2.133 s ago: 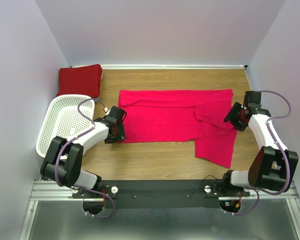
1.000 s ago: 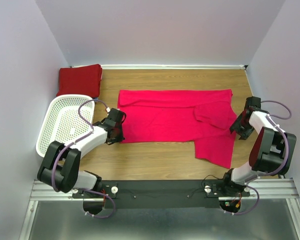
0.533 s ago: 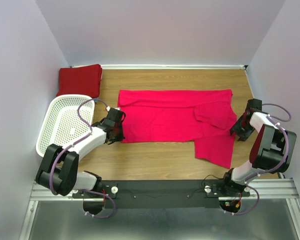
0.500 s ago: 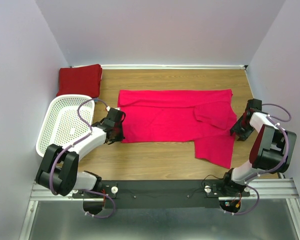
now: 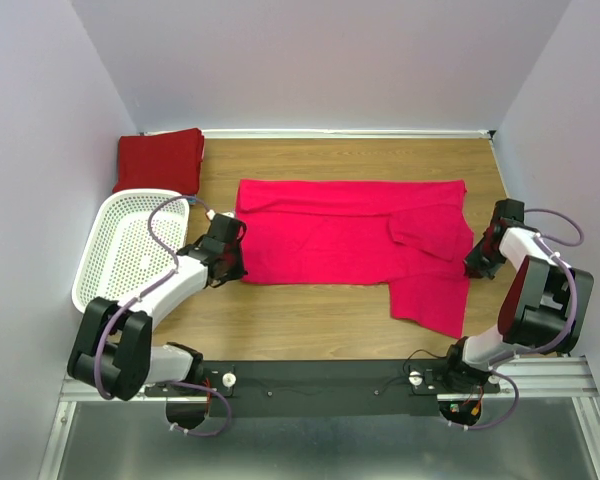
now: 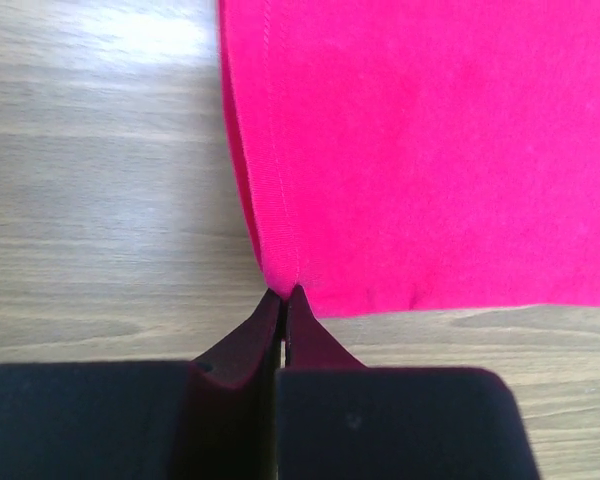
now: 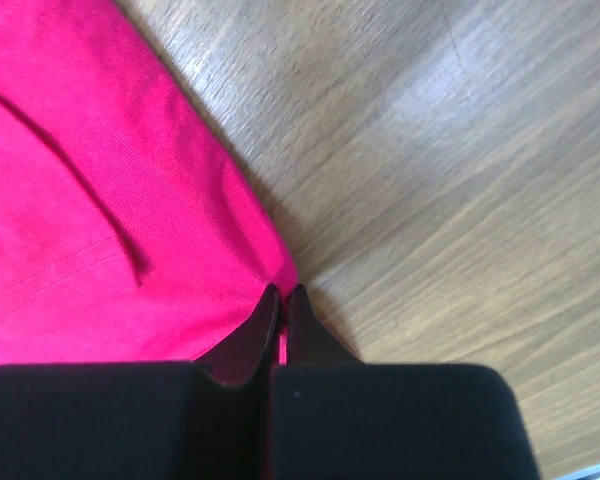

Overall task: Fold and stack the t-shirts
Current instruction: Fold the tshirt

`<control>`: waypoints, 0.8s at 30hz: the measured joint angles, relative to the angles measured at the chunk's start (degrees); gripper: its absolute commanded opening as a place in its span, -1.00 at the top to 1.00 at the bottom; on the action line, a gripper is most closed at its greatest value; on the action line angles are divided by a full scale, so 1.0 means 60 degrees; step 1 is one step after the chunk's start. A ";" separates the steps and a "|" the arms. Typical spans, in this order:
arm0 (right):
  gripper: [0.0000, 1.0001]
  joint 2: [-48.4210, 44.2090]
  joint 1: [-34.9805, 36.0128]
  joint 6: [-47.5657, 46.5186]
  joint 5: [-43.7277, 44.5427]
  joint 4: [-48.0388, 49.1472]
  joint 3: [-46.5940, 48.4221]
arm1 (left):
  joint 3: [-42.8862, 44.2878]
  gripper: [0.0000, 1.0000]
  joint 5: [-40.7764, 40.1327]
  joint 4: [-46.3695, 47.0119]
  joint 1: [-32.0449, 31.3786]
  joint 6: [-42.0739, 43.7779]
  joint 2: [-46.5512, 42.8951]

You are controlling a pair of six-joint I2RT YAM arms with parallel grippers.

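Note:
A bright crimson-pink t-shirt (image 5: 350,238) lies partly folded across the middle of the wooden table. My left gripper (image 5: 232,272) is shut on its near left corner (image 6: 280,285), the fabric pinched at the fingertips. My right gripper (image 5: 473,268) is shut on the shirt's right edge (image 7: 275,275), with pink cloth showing between its fingers. A darker red t-shirt (image 5: 160,158) lies folded at the back left corner. A sleeve flap (image 5: 432,290) hangs toward the near side on the right.
A white perforated basket (image 5: 130,245) sits at the left, just beside my left arm. Walls close in the table on the left, back and right. Bare wood (image 5: 310,320) stretches between the shirt and the arm bases.
My right gripper has closed on the shirt's right edge; it stood open half a second ago. The left arm has shifted slightly, still holding its corner.

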 measured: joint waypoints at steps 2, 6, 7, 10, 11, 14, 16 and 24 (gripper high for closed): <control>0.99 -0.0149 -0.0004 0.0004 0.0015 -0.0073 0.0004 | 0.0000 1.00 0.0011 -0.0022 0.0273 -0.0004 -0.0189; 0.99 -0.0306 -0.0004 -0.0022 0.0025 -0.0328 0.0208 | 0.0007 1.00 0.0175 0.0000 0.1177 0.0025 -0.0765; 0.99 -0.0302 -0.0004 -0.0033 0.0018 -0.0372 0.0324 | 0.0022 1.00 0.0255 0.0004 0.1381 0.0047 -0.0841; 0.99 -0.0295 -0.0004 -0.0073 -0.0004 -0.0474 0.0780 | 0.0178 1.00 0.0495 -0.0004 0.1836 0.0146 -0.0823; 0.99 -0.0295 0.0000 -0.0080 -0.0025 -0.0492 0.0925 | 0.0266 1.00 0.0572 -0.0015 0.1912 0.0178 -0.0765; 0.99 -0.0204 0.0000 -0.0124 -0.0153 -0.0550 0.1435 | 0.0565 1.00 0.0707 -0.0007 0.2040 0.0270 -0.0565; 0.99 -0.0036 0.0000 -0.0189 -0.0273 -0.0576 0.1767 | 0.0878 1.00 0.0769 0.0007 0.2113 0.0302 -0.0302; 0.98 0.1129 0.0000 -0.0328 -0.0812 -0.0583 0.3082 | 0.2175 1.00 0.0758 0.0237 0.2208 0.0379 0.1453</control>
